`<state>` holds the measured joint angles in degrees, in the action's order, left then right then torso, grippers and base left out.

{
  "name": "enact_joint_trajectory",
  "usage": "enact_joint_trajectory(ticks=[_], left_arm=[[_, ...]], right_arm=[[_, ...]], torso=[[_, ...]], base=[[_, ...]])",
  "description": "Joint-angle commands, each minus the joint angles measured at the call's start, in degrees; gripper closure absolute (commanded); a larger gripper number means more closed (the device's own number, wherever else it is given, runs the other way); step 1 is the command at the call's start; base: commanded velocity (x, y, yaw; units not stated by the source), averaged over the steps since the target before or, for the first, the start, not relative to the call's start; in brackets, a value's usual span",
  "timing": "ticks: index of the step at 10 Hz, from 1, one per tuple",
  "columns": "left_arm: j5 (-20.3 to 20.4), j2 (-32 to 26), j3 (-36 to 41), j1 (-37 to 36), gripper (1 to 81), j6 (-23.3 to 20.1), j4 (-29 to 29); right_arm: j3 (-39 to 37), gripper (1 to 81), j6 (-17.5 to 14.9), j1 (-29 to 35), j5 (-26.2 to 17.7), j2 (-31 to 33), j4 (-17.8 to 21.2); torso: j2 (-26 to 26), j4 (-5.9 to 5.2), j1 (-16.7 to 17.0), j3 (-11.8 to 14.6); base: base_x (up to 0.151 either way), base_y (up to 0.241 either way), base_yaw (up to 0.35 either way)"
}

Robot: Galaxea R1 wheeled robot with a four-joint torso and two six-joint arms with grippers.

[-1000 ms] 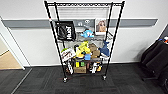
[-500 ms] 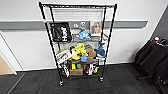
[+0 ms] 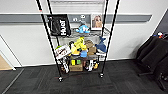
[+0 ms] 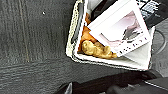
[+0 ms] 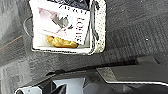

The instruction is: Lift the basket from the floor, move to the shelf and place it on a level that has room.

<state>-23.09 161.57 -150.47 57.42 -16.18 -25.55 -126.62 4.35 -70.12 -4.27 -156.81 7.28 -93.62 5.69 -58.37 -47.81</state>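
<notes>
1. Facing the shelf (image 3: 80, 45), I see its top level (image 3: 77, 2) bare
2. Both wrist views look down on the basket (image 4: 75, 37) over the floor (image 4: 30, 45); whether it's lifted, I cannot tell, but both grippers are spread
3. Placing remains

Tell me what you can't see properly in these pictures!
- Top level of the shelf: cut off by the head view's upper edge, so its room can't be judged.
- Bottom of the basket: covered by a white card and a golden lump, too blurred to name.
- The basket in the right wrist view: blurred, and whether it rests on the floor is unclear.
</notes>
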Motion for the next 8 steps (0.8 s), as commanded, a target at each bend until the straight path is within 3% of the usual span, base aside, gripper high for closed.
enact_joint_trajectory(ticks=[1, 3, 4, 5, 8], left_arm=[[-4.42, -1.25, -0.27, -6.56, 1.0, 0.27, -0.12], [-4.85, -1.17, -0.35, -7.97, 1.0, 0.27, -0.03], [-6.27, -1.07, -0.62, -9.03, 1.0, 0.27, -0.02], [-6.44, -0.90, -1.05, -10.08, 1.0, 0.27, 0.06], [-8.45, 0.93, -3.50, -12.72, 1.0, 0.27, 1.37]], right_arm=[[0.95, 1.0, 0.04, 4.76, -3.74, 0.59, 1.95], [1.13, 1.0, 0.04, 5.64, -3.81, 0.50, 2.21], [0.95, 1.0, 0.04, 6.25, -4.17, 0.24, 2.30], [0.86, 1.0, 0.04, 6.87, -4.17, 0.24, 3.08], [0.78, 1.0, 0.04, 8.10, -4.96, 0.07, 4.23]], torso=[[-5.44, 0.00, -3.51, -5.07], [-9.22, 0.00, -5.92, -8.60], [-11.30, 0.00, -7.26, -5.20], [-13.14, 0.00, -8.44, -6.93], [-17.64, 0.00, -11.36, -8.33]], base=[[0.000, 0.000, 0.000], [0.000, 0.000, 0.000], [0.000, 0.000, 0.000], [0.000, 0.000, 0.000], [0.000, 0.000, 0.000]])
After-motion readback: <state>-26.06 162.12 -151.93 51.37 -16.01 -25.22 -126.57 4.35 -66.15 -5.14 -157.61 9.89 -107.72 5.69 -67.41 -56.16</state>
